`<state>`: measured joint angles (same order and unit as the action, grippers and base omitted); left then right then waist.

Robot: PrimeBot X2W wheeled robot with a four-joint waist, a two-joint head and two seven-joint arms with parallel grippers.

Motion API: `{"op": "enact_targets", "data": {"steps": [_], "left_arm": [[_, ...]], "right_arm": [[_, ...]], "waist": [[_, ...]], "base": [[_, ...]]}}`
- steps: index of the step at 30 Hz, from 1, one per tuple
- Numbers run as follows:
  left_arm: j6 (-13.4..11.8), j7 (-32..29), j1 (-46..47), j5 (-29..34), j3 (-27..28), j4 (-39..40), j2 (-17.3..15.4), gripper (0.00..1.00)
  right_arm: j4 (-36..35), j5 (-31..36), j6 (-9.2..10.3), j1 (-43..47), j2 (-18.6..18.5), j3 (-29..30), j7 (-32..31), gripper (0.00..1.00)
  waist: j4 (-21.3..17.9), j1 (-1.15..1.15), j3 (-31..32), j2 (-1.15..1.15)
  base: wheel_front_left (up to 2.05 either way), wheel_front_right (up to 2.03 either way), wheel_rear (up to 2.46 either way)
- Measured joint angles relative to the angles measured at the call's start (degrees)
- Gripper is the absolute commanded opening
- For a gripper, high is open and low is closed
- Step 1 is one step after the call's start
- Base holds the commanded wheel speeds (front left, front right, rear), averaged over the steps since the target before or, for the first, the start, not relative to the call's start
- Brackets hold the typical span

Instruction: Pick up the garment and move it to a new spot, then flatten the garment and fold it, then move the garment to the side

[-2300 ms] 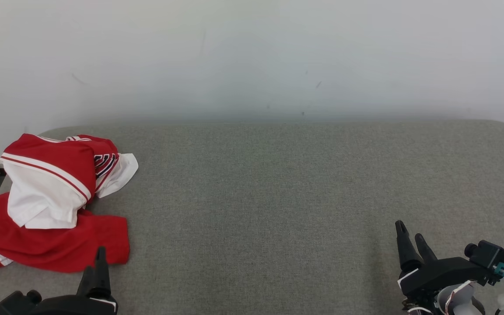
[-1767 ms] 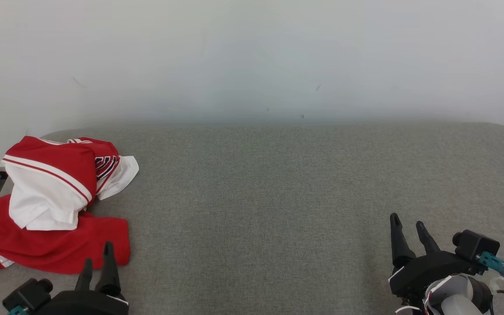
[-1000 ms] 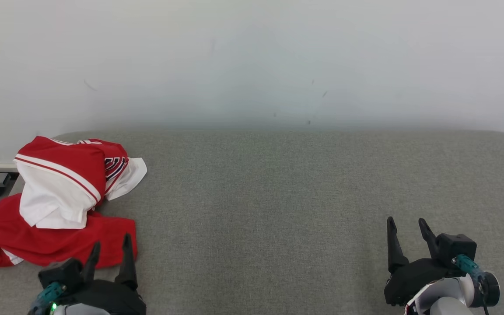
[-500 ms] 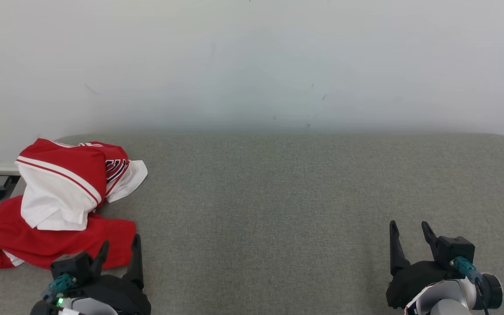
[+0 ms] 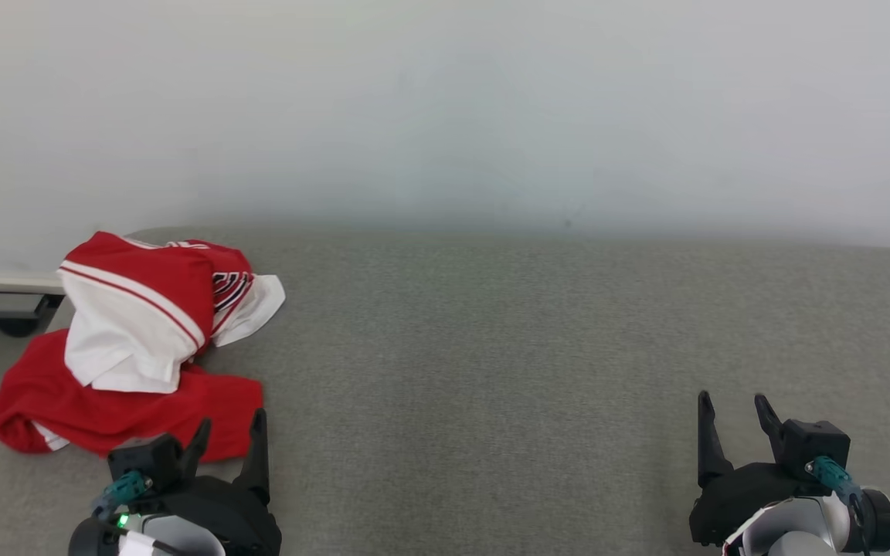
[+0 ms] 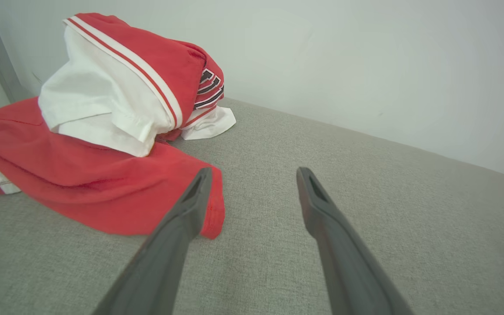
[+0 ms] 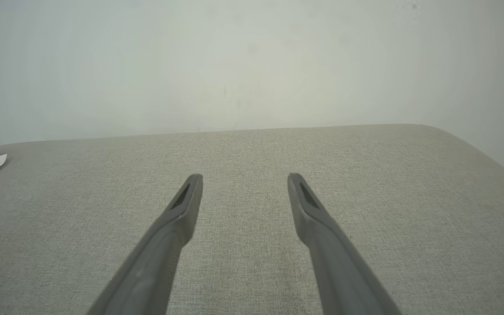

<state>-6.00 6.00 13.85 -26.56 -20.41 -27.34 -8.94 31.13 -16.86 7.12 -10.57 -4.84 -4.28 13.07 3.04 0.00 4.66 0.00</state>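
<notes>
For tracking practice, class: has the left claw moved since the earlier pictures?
Yes. The left claw has shifted right against the unmoved garment, toward its near red corner.

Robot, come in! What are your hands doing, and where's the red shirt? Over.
Left gripper open, right gripper open, both empty. Garment crumpled at left, left gripper at its near corner. Nothing in the way.

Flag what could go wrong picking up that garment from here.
1. The garment is bunched in layers; the open left gripper, near its red hem, may pinch one layer and drag the rest.
2. It lies by the table's left edge, so a pull might slide it off.
3. The open right gripper is far across the table, unable to steady it.
</notes>
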Motion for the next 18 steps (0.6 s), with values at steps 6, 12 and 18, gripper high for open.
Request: {"op": "enact_targets", "data": {"steps": [6, 12, 18], "left_arm": [[-0.02, -0.43, 0.69, 0.07, 0.22, 0.11, -0.2, 1.0], [-0.11, -0.44, 0.41, 0.15, 1.1, 0.85, -0.74, 1.0], [-0.24, -1.0, 0.39, 0.19, 1.24, 1.36, -1.26, 1.0]], "right_arm": [[-0.27, -0.01, 0.0, 0.55, 0.11, -0.38, -0.02, 1.0], [-0.51, -0.01, 0.0, 0.29, 0.43, -1.27, -0.27, 1.0], [-1.11, -0.19, 0.0, -0.66, 0.55, -1.07, -0.3, 1.0]], "waist": [[3.53, 0.0, -0.14, 0.0], [7.99, 0.0, -0.34, 0.0], [12.83, 0.0, -0.7, 0.0]], "base": [[0.0, 0.0, 0.0], [0.0, 0.0, 0.0], [0.0, 0.0, 0.0]]}}
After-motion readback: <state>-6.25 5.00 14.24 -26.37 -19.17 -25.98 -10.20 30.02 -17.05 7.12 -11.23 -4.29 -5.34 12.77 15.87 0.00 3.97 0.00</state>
